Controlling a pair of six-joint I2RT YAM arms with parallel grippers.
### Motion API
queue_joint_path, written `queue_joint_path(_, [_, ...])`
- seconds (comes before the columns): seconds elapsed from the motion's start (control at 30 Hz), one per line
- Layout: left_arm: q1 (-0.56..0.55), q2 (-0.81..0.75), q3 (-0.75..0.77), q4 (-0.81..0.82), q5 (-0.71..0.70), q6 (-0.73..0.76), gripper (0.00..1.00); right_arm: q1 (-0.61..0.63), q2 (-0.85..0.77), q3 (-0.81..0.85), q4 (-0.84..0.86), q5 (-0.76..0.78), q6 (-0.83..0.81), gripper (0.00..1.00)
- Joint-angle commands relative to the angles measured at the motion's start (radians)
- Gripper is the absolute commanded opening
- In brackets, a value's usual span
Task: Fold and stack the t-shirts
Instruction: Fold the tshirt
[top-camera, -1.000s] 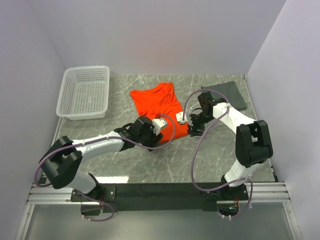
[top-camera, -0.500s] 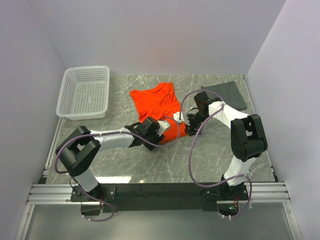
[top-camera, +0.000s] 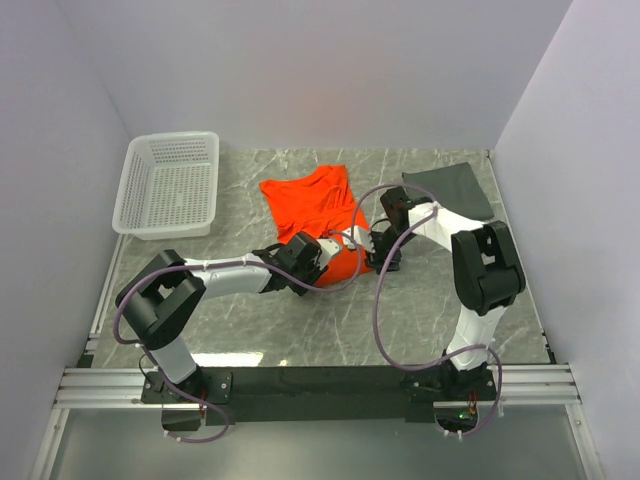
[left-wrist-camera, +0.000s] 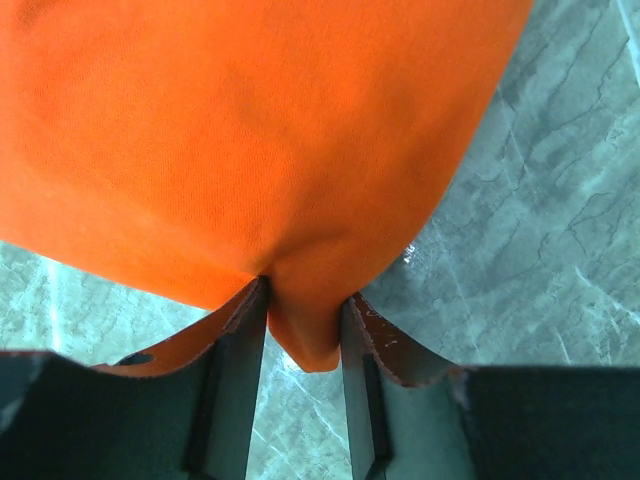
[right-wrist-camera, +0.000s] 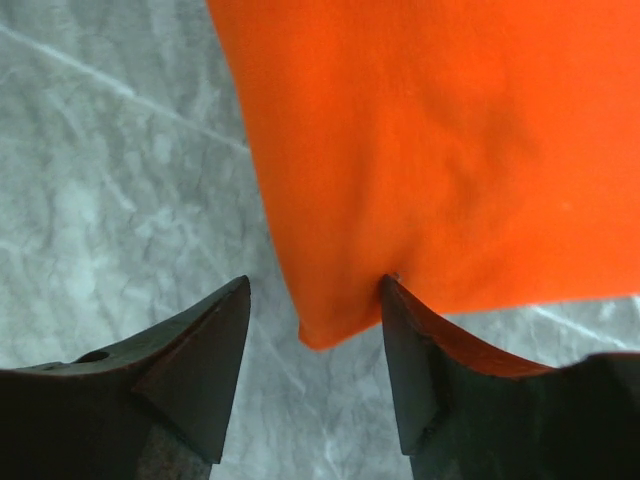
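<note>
**A:** Pinching down now. The left gripper (left-wrist-camera: 302, 305) has its jaws clamped on a bunched tuck of the orange t-shirt (left-wrist-camera: 250, 130), right at a near hem corner, with cloth touching both fingers.

**B:** And the right gripper (right-wrist-camera: 315, 290)?

**A:** Jaws apart! The other near corner pokes down between them. One finger brushes the cloth edge, while the other stands clear with bare marble showing in the gap. Nothing is gripped there.

**B:** Widen out for us.

**A:** From above, both wrists sit low at the shirt's near edge, one at each corner. The shirt lies flat mid-table (top-camera: 300, 330), its sleeves and neck toward the back wall. I can't tell from up here whether it has a fold in it. The dark grey t-shirt (top-camera: 450, 188) lies in the far right corner as a tidy flat rectangle, well apart from the orange one. A white basket (top-camera: 215, 180) sits far left.

**B:** So where are we in the job?

**A:** Early to middling, I'd judge. The grey one looks folded and parked. The orange one is only at the grab, with one corner secured and one not. The right jaws need to close, then there's the hem-to-collar lift and any further folds. The stacking isn't done yet.
</note>
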Motion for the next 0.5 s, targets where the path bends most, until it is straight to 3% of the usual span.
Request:
queue_joint_path(0.0, [0.000,0.008,0.000,0.004,0.009,-0.017,0.39,0.033,0.033,0.047,0.033,0.051,0.055,0.61])
queue_joint_path(0.1, [0.000,-0.007,-0.010,0.011,0.029,-0.018,0.37,0.047,0.045,0.044,0.049,0.072,0.072,0.54])
queue_joint_path(0.13, [0.000,-0.010,-0.016,0.019,0.035,-0.018,0.36,0.051,0.047,0.041,0.060,0.083,0.084,0.47])
queue_joint_path(0.3, [0.000,-0.016,-0.023,0.025,0.072,-0.020,0.19,0.056,0.028,0.015,0.089,0.086,0.095,0.22])
queue_joint_path(0.33, [-0.002,-0.022,-0.024,0.024,0.072,-0.018,0.15,0.054,0.022,0.003,0.095,0.083,0.095,0.10])
queue_joint_path(0.4, [0.000,-0.030,-0.029,0.024,0.087,-0.012,0.02,0.056,0.001,-0.009,0.089,0.065,0.094,0.04])
queue_joint_path(0.47, [0.000,-0.061,-0.030,0.020,0.120,-0.011,0.01,0.051,-0.025,-0.032,0.063,0.042,0.083,0.00])
